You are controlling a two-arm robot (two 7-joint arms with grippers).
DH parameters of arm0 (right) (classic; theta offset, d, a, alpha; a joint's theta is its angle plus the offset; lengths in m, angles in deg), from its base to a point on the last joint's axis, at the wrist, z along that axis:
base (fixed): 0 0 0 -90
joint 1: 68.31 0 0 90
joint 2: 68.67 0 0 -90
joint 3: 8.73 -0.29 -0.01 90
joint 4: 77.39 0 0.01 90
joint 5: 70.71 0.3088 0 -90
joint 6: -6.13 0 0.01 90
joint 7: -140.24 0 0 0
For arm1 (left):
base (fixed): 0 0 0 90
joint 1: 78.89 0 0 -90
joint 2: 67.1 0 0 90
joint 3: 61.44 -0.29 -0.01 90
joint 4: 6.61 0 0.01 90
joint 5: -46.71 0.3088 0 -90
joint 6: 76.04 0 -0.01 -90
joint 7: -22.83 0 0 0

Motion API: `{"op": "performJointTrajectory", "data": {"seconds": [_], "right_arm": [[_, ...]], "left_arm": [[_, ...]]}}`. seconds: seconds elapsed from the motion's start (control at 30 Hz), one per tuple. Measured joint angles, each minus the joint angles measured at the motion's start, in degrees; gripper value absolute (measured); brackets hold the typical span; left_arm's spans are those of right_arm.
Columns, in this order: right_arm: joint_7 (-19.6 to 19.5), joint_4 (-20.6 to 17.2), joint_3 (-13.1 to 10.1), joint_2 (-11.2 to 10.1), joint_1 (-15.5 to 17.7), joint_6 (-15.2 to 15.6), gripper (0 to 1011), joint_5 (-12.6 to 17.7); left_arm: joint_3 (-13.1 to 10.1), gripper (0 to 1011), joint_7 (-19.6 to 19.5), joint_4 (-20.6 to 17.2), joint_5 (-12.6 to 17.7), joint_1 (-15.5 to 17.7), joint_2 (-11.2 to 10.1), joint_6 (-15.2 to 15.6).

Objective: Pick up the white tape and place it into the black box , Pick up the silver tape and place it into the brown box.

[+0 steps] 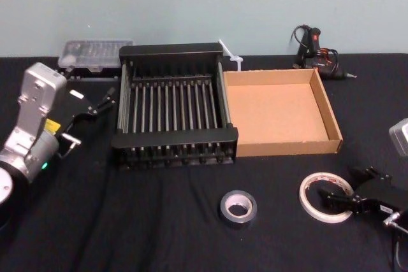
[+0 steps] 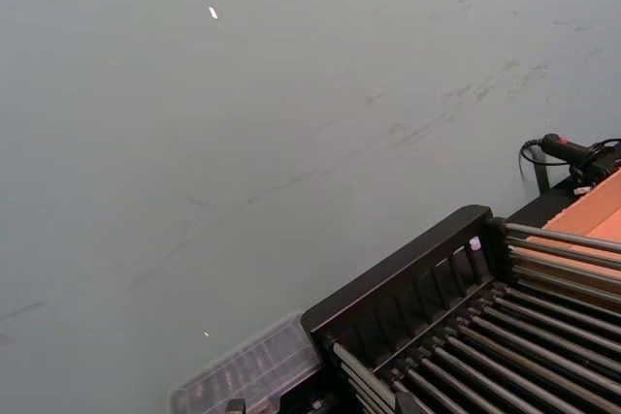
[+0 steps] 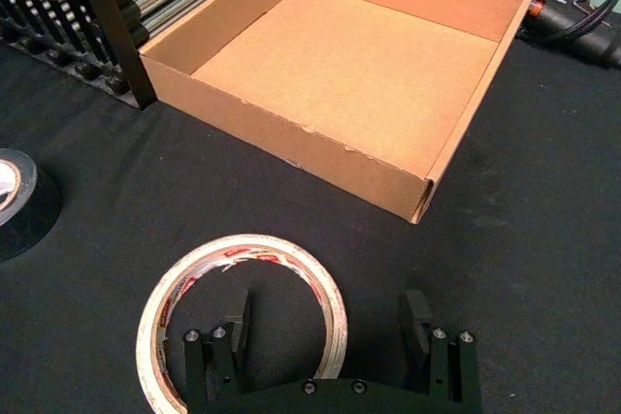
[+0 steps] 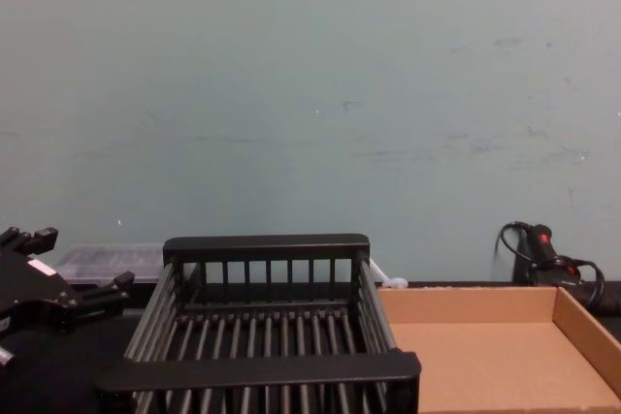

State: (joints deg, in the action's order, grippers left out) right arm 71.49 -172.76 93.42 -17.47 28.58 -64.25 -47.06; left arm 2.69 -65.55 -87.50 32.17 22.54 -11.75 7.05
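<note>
Low at the near right of the table, the right gripper (image 1: 344,197) is spread wide over the white tape (image 1: 326,197), one finger (image 3: 236,330) inside the ring and the other (image 3: 418,328) outside its right edge, neither pressing the band. That ring lies flat on the black cloth (image 1: 159,221). Just left of it, apart, lies the silver tape (image 1: 238,208), also flat. Beyond both, the brown box (image 1: 279,148) sits empty, its left wall touching the black box (image 1: 175,135), which is empty too. A glue gun (image 1: 315,52) lies at the far right behind the cardboard, and a clear plastic case (image 1: 92,55) sits at the far left behind the crate. Off to the left, the left gripper (image 1: 102,101) hovers beside the crate's left side, fingers parted and holding nothing
</note>
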Motion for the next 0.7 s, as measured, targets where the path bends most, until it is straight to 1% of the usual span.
{"op": "performJointTrajectory", "data": {"seconds": [0.53, 0.6, 0.7], "right_arm": [[0.0, 0.0, 0.0, 0.0, 0.0, 0.0, 1003, 0.0], [0.0, -0.1, 0.0, 0.0, 0.0, 0.0, 978, 0.0], [0.0, -0.1, 0.0, 0.0, 0.0, 0.0, 912, 0.0]], "left_arm": [[0.0, 1001, 0.0, 0.0, 0.0, 0.0, 0.0, 0.0], [0.0, 1001, 0.0, 0.0, 0.0, 0.0, 0.0, 0.0], [0.0, 1001, 0.0, 0.0, 0.0, 0.0, 0.0, 0.0]]}}
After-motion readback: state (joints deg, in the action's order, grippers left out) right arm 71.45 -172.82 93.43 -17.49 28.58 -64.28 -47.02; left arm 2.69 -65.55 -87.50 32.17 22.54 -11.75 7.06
